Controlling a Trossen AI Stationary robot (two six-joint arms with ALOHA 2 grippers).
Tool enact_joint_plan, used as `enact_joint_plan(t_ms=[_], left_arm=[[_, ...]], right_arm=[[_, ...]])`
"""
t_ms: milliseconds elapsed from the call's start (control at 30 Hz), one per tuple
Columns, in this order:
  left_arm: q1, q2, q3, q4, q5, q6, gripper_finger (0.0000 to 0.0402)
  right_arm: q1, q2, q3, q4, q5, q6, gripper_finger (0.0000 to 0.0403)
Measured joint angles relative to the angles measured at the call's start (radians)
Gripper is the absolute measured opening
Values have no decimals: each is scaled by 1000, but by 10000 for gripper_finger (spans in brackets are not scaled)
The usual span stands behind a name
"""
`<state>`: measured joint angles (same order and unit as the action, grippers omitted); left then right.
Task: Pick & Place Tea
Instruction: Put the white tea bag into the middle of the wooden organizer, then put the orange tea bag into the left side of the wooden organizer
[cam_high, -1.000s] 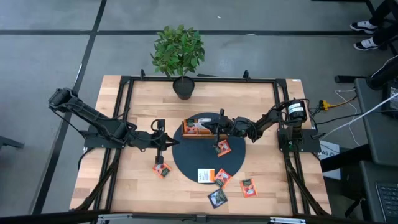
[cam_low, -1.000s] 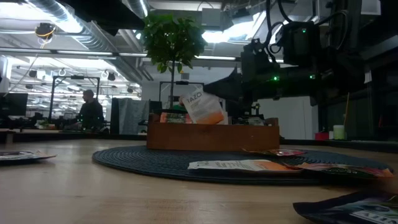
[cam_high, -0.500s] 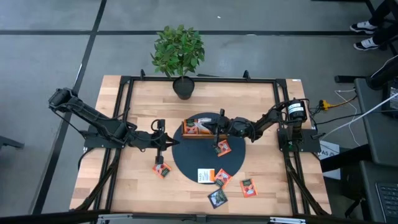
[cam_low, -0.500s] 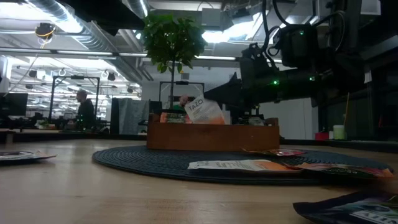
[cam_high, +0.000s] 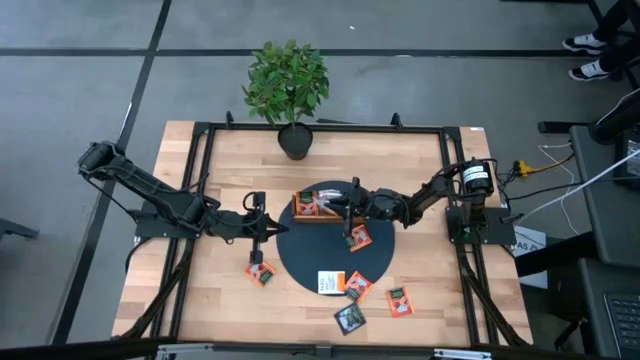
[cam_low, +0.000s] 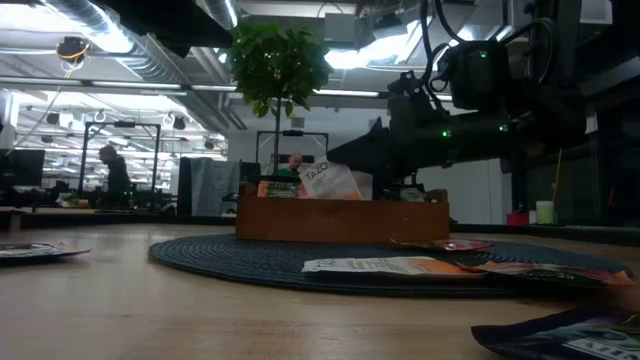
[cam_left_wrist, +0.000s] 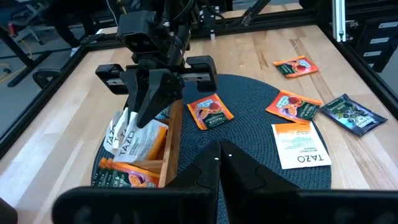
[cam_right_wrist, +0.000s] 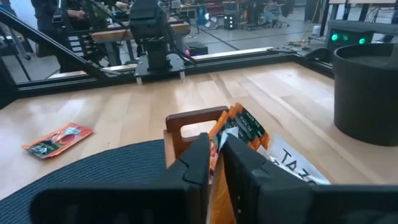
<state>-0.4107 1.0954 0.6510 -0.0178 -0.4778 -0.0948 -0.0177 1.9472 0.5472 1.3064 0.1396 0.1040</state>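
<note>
A white tea sachet leans in the wooden tray on the dark round mat, near the table's centre. The right pincer sits just over it, fingers slightly parted. More sachets lie toward six o'clock. The left pincer waits closed at nine o'clock.

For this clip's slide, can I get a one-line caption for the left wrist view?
Right pincer lowers a white tea bag into the wooden tray on the round dark mat, more tea bags lying nearby.
</note>
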Motion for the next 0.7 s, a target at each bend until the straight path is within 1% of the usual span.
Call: enact_joint_plan(t_ms=[200, 300, 400, 533, 700], left_arm=[[0, 0, 0, 0, 0, -13, 8], [0, 0, 0, 0, 0, -15, 6], [0, 0, 0, 0, 0, -15, 6], [0, 0, 0, 0, 0, -15, 8], [0, 0, 0, 0, 2, -22, 5]], right_arm=[[0, 0, 0, 11, -2, 0, 91], [0, -1, 0, 22, -9, 0, 105], [0, -30, 0, 7, -11, -6, 116], [1, -96, 0, -42, -33, -39, 123], [1, -170, 0, -144, -76, -33, 124]])
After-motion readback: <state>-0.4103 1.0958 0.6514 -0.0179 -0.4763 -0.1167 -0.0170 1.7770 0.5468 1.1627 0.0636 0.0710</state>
